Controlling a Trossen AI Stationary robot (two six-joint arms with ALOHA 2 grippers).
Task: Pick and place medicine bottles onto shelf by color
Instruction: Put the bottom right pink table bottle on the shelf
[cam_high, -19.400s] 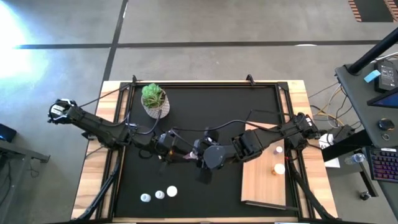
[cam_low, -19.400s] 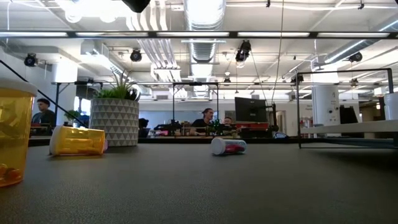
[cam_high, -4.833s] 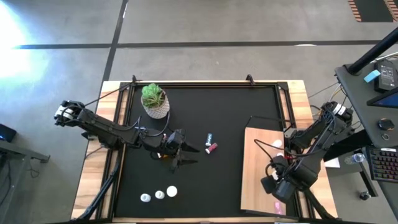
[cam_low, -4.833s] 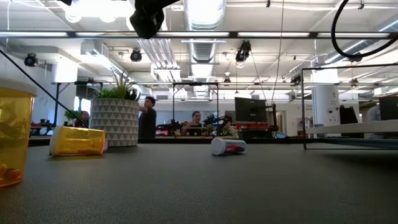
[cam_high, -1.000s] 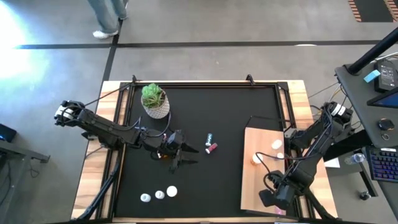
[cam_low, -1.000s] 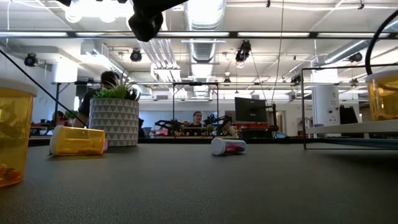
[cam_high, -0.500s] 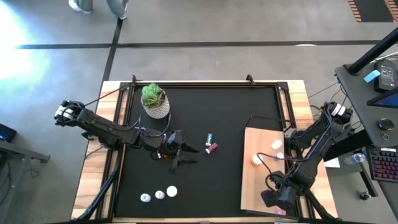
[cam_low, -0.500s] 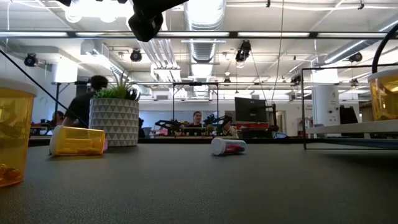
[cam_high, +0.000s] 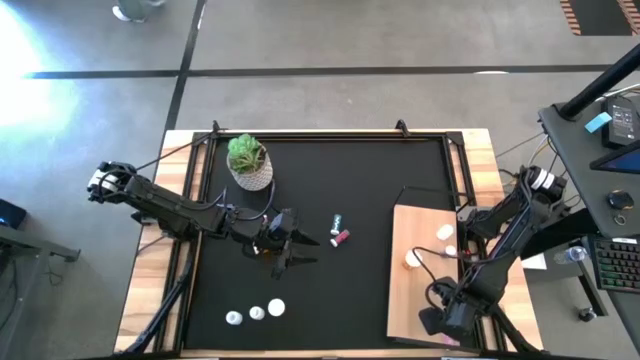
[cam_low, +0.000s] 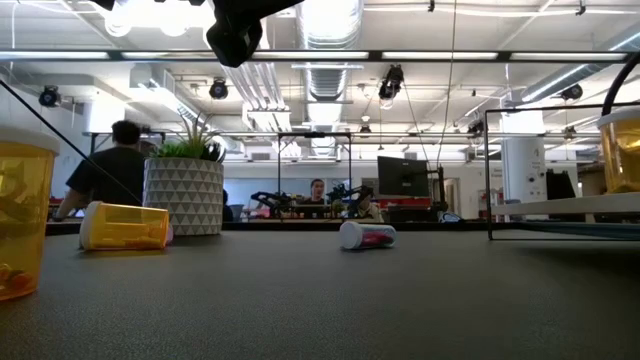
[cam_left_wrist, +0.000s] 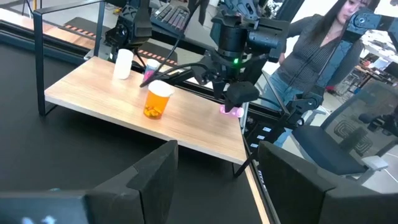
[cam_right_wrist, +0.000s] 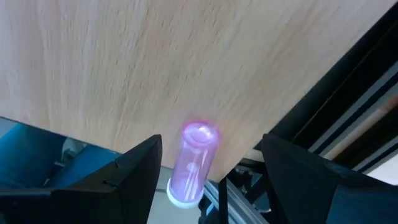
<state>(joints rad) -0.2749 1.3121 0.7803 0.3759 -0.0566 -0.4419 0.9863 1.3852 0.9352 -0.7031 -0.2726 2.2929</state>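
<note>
The pale wooden shelf lies on the right of the black mat. My right gripper hangs open over the shelf's near right corner. A pink medicine bottle is between its fingers, touching neither, with its white cap at the shelf's edge. An amber bottle and two white-capped ones stand farther back on the shelf. My left gripper waits open over the mat's middle, with nothing between its fingers.
A teal-banded bottle and a pink one lie at the mat's middle. Three white-capped bottles stand near the mat's near left. A potted plant is at the far left. People move in the room behind.
</note>
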